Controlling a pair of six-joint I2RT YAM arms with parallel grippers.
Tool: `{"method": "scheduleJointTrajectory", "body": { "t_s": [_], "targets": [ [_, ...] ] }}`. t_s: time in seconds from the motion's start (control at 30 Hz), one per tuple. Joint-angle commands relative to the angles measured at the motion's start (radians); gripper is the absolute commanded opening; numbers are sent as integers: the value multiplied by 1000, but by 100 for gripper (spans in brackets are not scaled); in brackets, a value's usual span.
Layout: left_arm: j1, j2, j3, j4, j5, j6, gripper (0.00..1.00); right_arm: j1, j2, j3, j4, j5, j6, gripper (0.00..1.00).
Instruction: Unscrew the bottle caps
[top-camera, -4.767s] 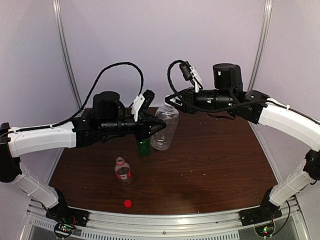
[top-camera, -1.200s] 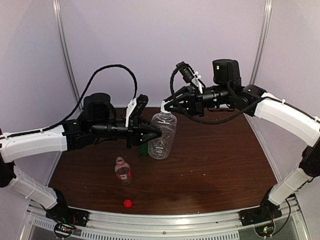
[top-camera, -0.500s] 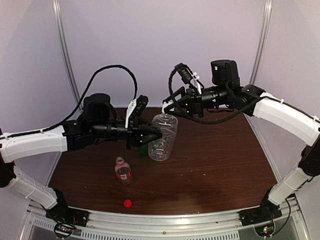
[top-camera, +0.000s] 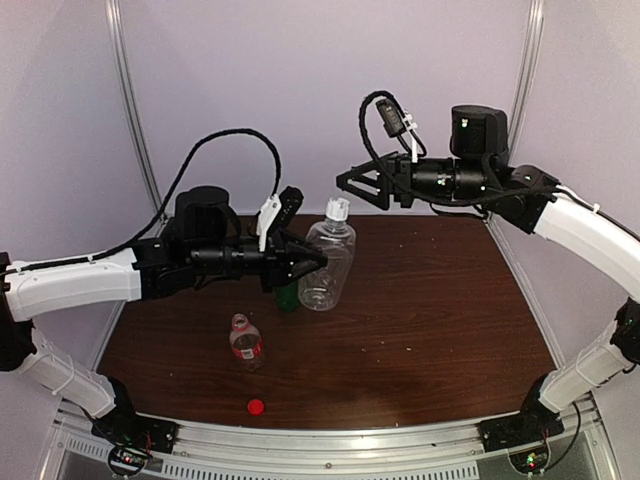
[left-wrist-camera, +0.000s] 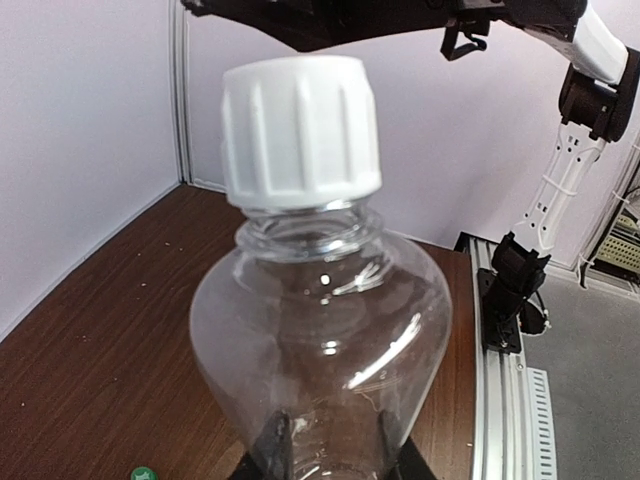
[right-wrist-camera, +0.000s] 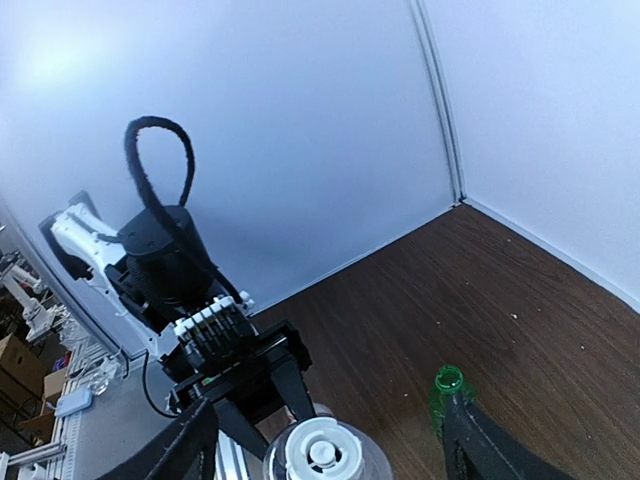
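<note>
Right gripper (top-camera: 345, 186) higher, cap (top-camera: 338, 208) below (untouched)

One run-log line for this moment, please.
left gripper: shut on ribbed bottle | right gripper: open, off white cap | red cap: on table

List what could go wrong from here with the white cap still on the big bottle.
1. The right gripper is open and clear of the white cap. Coming down off-centre could nudge the cap or tilt the big bottle instead of gripping.
2. The left gripper pinches only the clear body, which may flex or turn in its hold when the cap is twisted.
3. The open green bottle stands on the table below and could get knocked over.
</note>
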Motion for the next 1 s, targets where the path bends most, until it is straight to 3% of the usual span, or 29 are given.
{"method": "scheduleJointTrajectory", "body": {
  "t_s": [0.0, 0.37, 0.97],
  "targets": [
    [-5, 11, 42, 43, -67, 11, 4, 52, 1, 24, -42, 293, 95, 80],
    [-5, 10, 41, 44, -146, 3, 4, 109, 53, 18, -40, 374, 130, 77],
    [-4, 6, 33, 47, -153, 5, 4, 112, 74, 0, 29, 237, 100, 31]
  ]
}}
